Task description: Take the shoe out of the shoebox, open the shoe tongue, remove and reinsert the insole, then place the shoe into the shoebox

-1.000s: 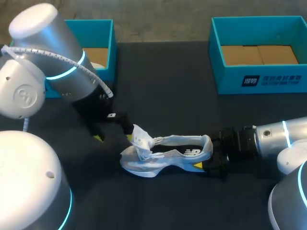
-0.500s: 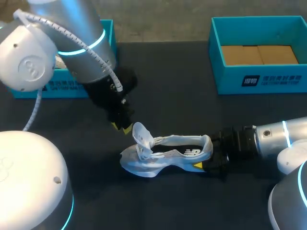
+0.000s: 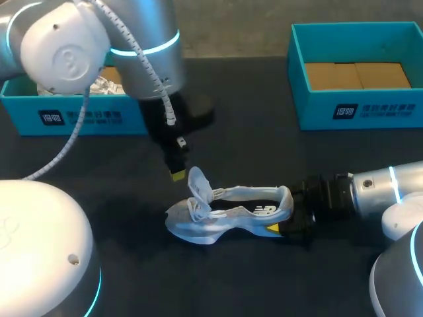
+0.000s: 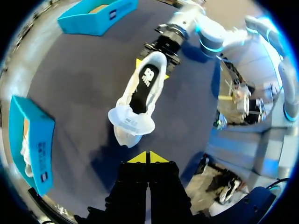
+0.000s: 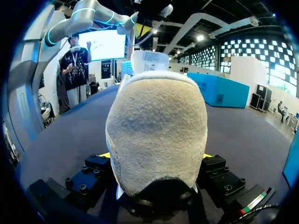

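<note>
Head view: the shoe [image 3: 228,214] lies mid-table, heel toward 3 o'clock, where the right gripper [image 3: 285,212] seems clamped on it. The left gripper [image 3: 177,174], tips pressed together, hovers at 11 o'clock of the raised tongue [image 3: 197,185]. The tongue looks opened; next, I judge, spread those fingers and reach for the insole [image 4: 140,95].

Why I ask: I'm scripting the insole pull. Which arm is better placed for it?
Left, probably. The left gripper hangs empty and shut, close to the raised tongue of the shoe. The right gripper is clamped on the heel, steadying it, so it is not free.
</note>
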Tool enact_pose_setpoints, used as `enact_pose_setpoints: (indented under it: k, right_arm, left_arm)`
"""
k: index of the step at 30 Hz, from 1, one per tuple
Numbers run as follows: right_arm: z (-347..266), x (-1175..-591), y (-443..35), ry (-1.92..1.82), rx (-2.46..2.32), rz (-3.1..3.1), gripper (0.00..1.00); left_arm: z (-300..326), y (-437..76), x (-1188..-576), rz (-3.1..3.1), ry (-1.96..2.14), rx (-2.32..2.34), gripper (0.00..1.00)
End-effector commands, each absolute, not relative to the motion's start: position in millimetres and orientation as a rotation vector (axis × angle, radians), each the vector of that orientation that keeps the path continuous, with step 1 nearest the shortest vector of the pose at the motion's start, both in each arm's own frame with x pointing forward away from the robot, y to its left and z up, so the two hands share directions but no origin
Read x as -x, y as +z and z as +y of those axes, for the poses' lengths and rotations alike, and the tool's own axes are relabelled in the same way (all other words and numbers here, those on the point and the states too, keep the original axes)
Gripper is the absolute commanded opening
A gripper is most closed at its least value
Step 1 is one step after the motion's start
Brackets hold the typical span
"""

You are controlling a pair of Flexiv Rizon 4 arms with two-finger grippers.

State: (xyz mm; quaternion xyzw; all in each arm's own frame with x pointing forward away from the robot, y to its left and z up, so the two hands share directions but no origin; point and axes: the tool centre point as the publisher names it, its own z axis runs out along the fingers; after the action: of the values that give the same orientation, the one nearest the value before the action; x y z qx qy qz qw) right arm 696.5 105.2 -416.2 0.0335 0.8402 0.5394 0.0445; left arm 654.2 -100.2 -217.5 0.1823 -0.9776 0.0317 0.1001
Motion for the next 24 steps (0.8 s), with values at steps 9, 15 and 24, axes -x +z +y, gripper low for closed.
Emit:
enact_pose_setpoints:
  k: [9,15,24]
  right_arm:
    - [105,-695,-416,1.644,-0.103,2.569,0.0]
    - [105,-695,-416,1.644,-0.103,2.569,0.0]
    - [105,-695,-416,1.644,-0.103,2.569,0.0]
  left_arm:
    - [-156,-225,-682,-2.936,0.101,-0.247,0.0]
    - [-179,-244,-687,-2.944,0.051,-0.168,0.0]
    - [-201,-272,-693,-2.945,0.063,-0.151,0.0]
